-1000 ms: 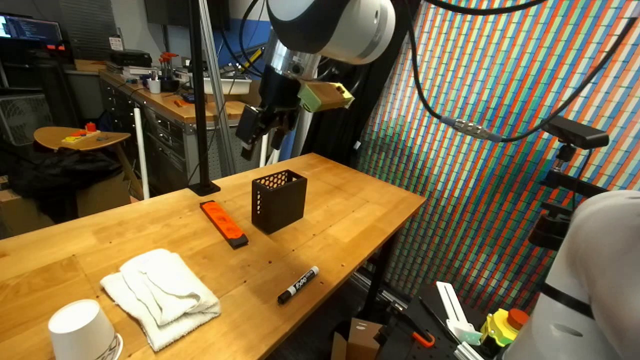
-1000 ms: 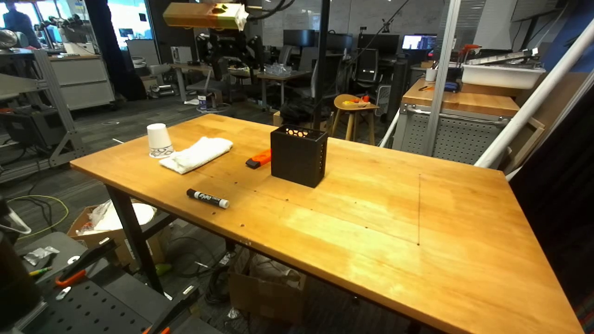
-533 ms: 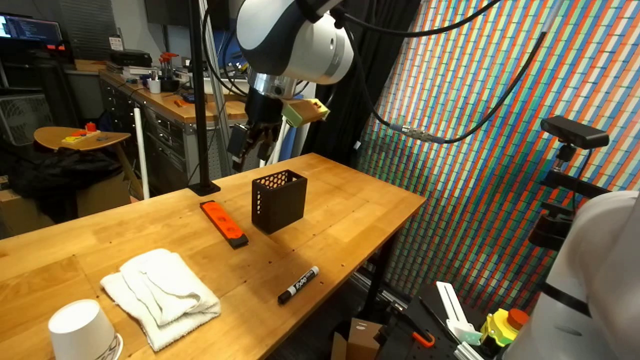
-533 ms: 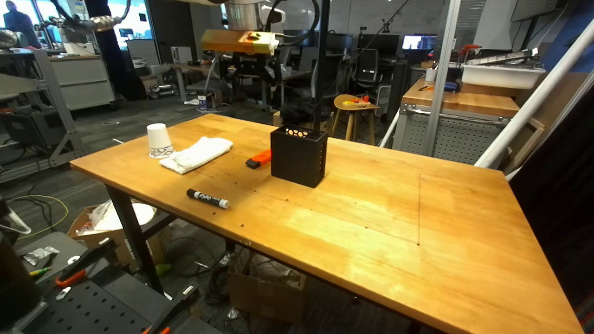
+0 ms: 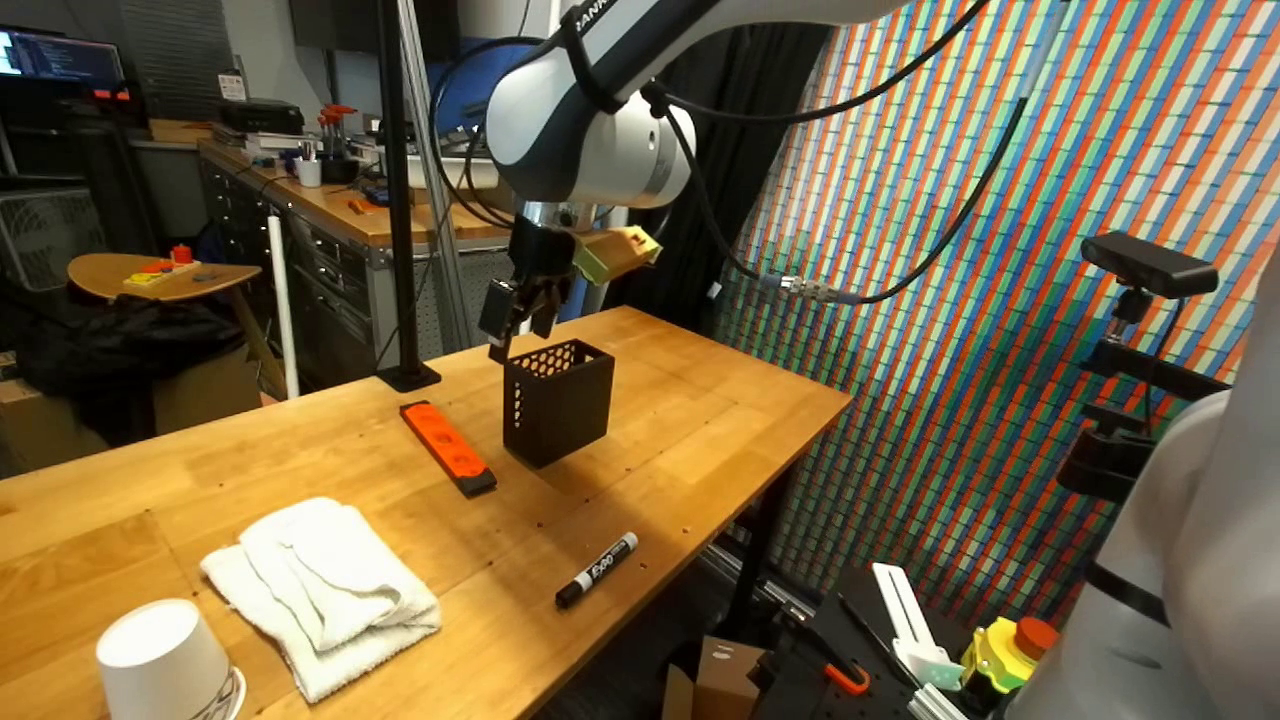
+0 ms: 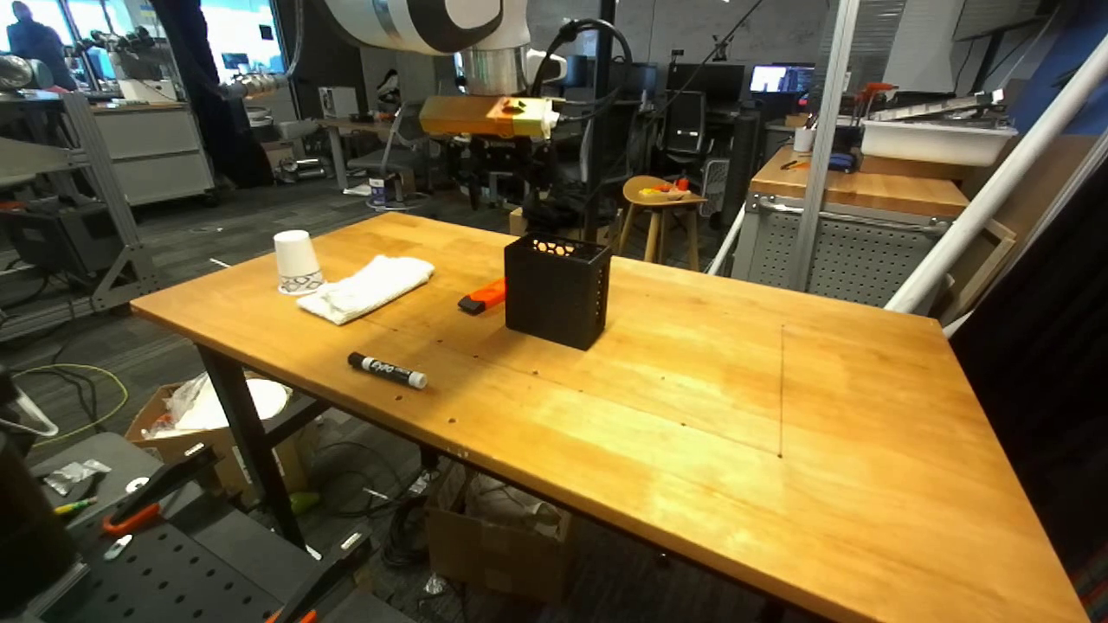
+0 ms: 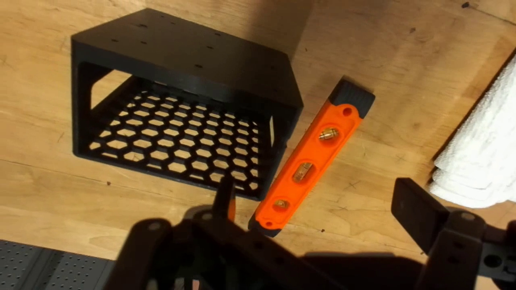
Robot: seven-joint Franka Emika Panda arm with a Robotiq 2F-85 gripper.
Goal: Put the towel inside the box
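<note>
- The small black box [image 5: 558, 415] with honeycomb-meshed sides stands upright on the light wooden worktop [image 5: 720, 400], its mouth facing up.
- The folded white terry towel [image 5: 320, 590] lies on the worktop outside the box and well apart from it, beyond the slim orange-and-black spirit level [image 7: 314, 155] that sits just beside the box.
- Farther from the box than the towel, the upturned white paper cup [image 5: 165, 655] stands just beside the towel.
- The black-and-white marker [image 5: 597, 572] lies apart from the box, near the worktop's edge.
- The black two-fingered gripper [image 7: 315, 197] hangs above the worktop near the box, its fingers spread wide and holding nothing.
- As I judge it, the task is at its start: the towel is neither grasped nor lifted, and no part of it is in the box.
- Left to do: reach past the spirit level to the towel, pinch a fold, lift it, carry it over the box's mouth, lower it and let go.
- The towel looks broader than the box, so the last step probably needs some bunching.
</note>
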